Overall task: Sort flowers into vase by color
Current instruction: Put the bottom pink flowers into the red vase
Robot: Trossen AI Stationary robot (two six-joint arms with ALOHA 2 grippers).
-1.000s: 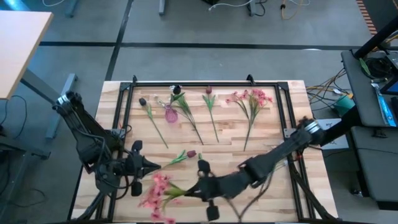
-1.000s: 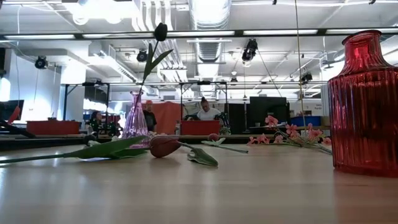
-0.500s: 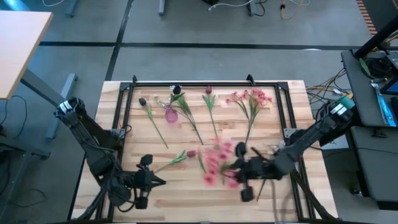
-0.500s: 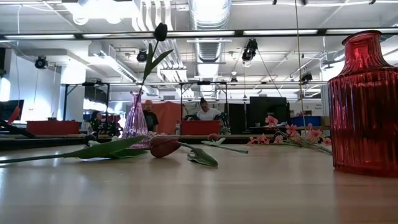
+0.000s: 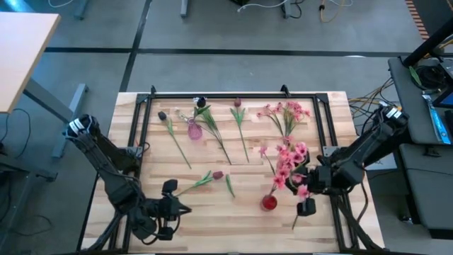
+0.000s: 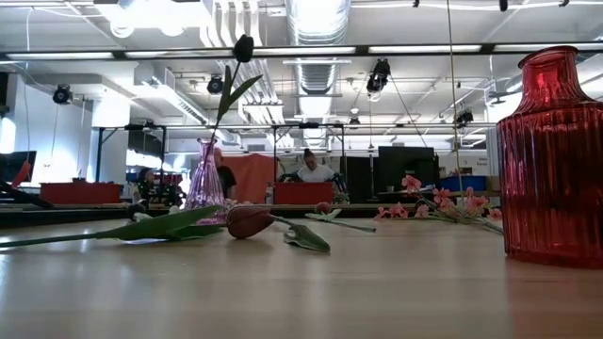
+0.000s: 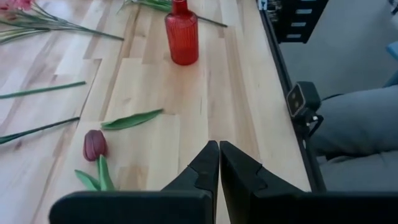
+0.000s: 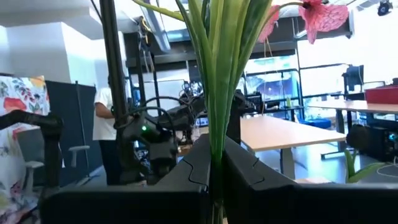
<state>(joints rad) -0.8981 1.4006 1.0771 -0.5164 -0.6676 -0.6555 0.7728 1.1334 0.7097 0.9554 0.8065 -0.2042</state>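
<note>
Table [image 5: 212,212] w/ flowers spread out. R arm holds the pink spray [image 5: 289,161] just above the red vase [image 5: 269,202], near the front edge; right gripper [image 5: 306,185] clenched on its stems, seen squeezed between the fingers in the wrist view. Step in hand: getting the spray into the red vase. Next, probably: line stem ends over the neck, lower, let go. Left gripper [image 5: 178,210] waits front-left, pinched closed, empty. A maroon tulip [image 5: 216,174] lies mid-table; one tulip stands in the purple vase [image 5: 193,129] at the back.
</note>
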